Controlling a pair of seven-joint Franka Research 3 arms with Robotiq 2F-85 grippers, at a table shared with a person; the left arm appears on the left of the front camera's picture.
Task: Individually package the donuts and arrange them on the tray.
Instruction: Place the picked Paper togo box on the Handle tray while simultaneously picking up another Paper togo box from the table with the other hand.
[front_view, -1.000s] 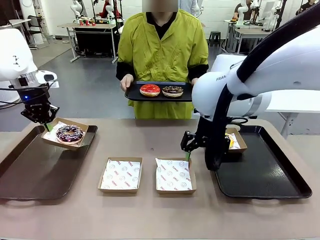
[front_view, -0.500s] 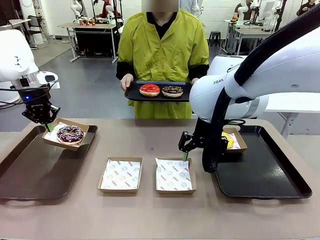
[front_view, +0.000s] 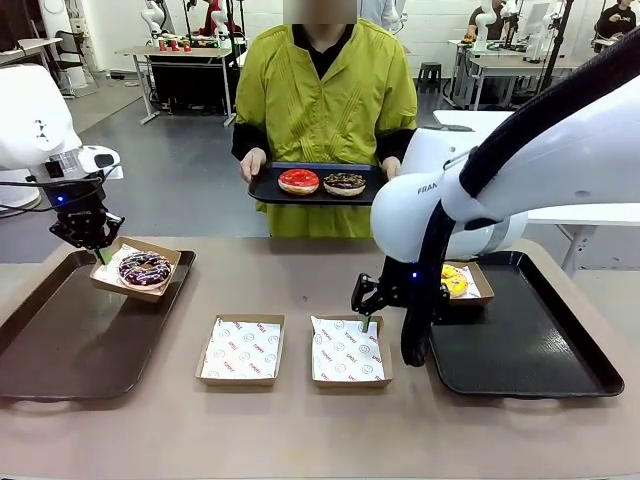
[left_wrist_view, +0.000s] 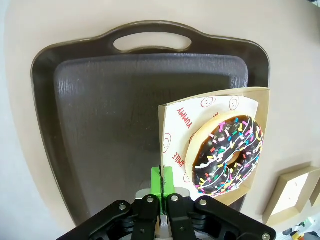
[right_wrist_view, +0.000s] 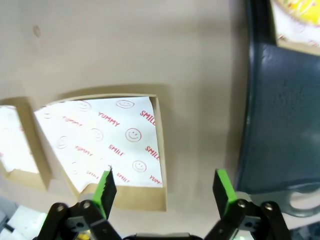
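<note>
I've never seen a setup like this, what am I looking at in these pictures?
Two robot arms work at a table opposite a person. The wide picture looks across the table from the robot's side; the other two come from cameras on each wrist. The left hand is shut on the edge of a cardboard box carrying a sprinkled donut, over a brown tray. The right hand is open at the edge of one of two empty paper-lined boxes. A yellow donut sits boxed on the dark tray. The person holds a black tray with a red donut and a chocolate donut.
</note>
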